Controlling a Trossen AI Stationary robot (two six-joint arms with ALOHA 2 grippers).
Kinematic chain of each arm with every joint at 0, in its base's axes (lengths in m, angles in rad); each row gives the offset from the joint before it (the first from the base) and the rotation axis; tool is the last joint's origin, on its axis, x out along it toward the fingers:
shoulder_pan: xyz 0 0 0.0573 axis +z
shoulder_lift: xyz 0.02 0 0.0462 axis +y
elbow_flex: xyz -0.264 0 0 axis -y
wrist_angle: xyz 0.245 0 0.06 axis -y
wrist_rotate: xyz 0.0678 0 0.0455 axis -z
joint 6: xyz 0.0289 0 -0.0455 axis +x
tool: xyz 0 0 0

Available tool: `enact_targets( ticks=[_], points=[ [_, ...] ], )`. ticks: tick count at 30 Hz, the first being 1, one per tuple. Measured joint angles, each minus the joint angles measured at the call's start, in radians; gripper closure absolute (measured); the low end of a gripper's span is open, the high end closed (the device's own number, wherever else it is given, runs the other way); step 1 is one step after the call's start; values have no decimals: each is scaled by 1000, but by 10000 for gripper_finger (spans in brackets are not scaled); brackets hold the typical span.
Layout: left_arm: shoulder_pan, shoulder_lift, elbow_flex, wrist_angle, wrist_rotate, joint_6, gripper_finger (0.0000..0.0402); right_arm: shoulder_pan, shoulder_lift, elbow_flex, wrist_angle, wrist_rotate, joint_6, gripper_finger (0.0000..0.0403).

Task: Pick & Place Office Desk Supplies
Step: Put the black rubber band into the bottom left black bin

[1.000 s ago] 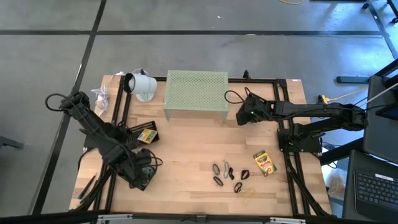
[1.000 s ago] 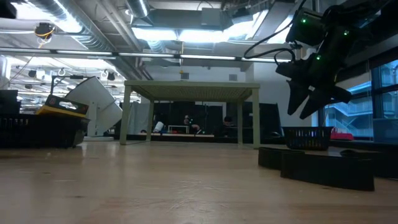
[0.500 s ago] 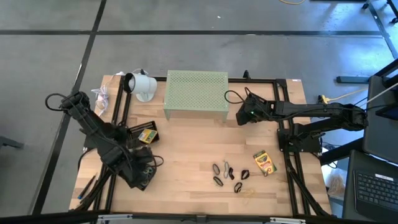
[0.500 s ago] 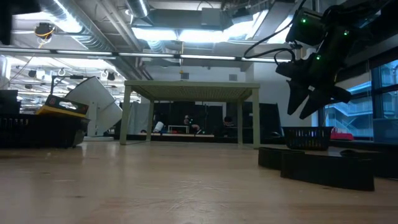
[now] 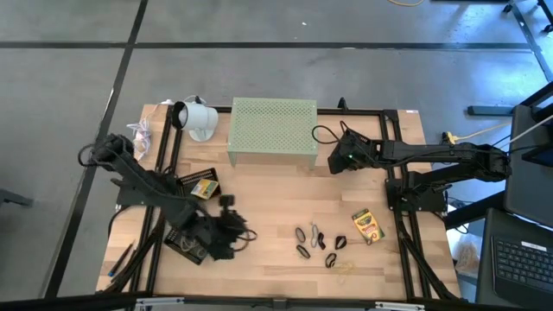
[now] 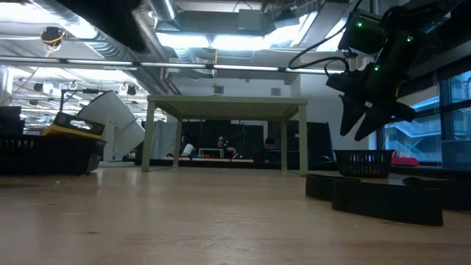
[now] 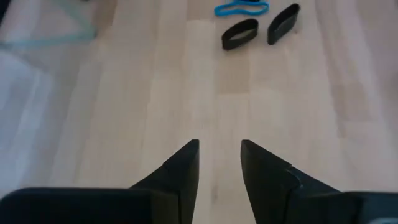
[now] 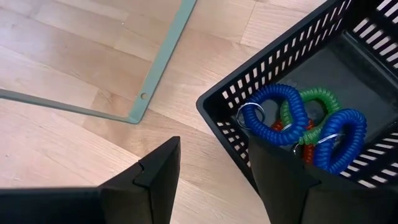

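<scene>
Since the earlier frame your left arm has swung away from the black tray at the table's left front and out toward the middle; the left gripper [image 5: 232,231] now hangs over bare wood, fingers parted with nothing between them, as the left wrist view shows. Your right gripper [image 5: 337,158] has not moved: it waits near the right end of the green perforated riser [image 5: 272,126], jaws apart and empty, above the rim of a black mesh basket [image 8: 298,93] holding blue and green coiled loops [image 8: 298,124]. So part of the sorting looks done: one yellow-green card box [image 5: 204,187] lies in a black tray by the left arm, and the coils are in the basket. Much is left, I judge: the cluster of black loops and bands [image 5: 318,242] lies loose on the wood right of centre, with the second card box [image 5: 367,225] just beside it. Two black loops [image 7: 258,31] and a blue band [image 7: 242,9] sit ahead of your left fingers, well apart from them.
</scene>
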Motion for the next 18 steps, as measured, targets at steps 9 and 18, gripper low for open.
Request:
enact_targets(
  ticks=[9, 18],
  points=[
    [156, 188, 0, 289, 222, 362, 285, 0, 0, 0, 0, 0, 2, 211],
    [267, 321, 0, 542, 342, 623, 286, 0, 0, 0, 1, 0, 2, 211]
  ],
)
